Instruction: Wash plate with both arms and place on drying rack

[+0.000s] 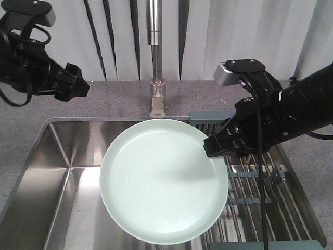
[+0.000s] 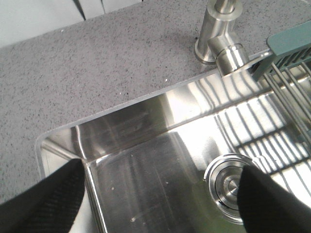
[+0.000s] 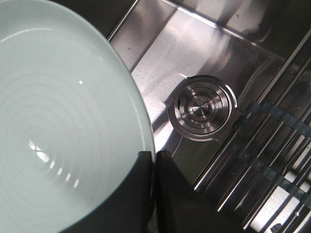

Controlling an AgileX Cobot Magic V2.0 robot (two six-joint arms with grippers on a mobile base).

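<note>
The pale mint-green plate (image 1: 161, 182) hangs tilted above the steel sink, just below the faucet. My right gripper (image 1: 210, 147) is shut on the plate's right rim, and the right arm (image 1: 302, 104) reaches in over the drying rack (image 1: 260, 208). In the right wrist view both jaws pinch the plate (image 3: 58, 121) at its edge, at my right gripper (image 3: 154, 154). My left gripper (image 1: 78, 83) hovers high over the counter at the far left, away from the plate. It is open with nothing in it; the left wrist view looks between its jaws (image 2: 163, 174) into the basin.
The sink basin (image 1: 62, 172) lies under the plate, with its round drain (image 3: 201, 109) on the right side of the floor. The faucet (image 1: 156, 52) stands at the back centre. Grey speckled counter (image 2: 97, 73) surrounds the sink. The rack's wire bars (image 3: 262, 160) cover the sink's right part.
</note>
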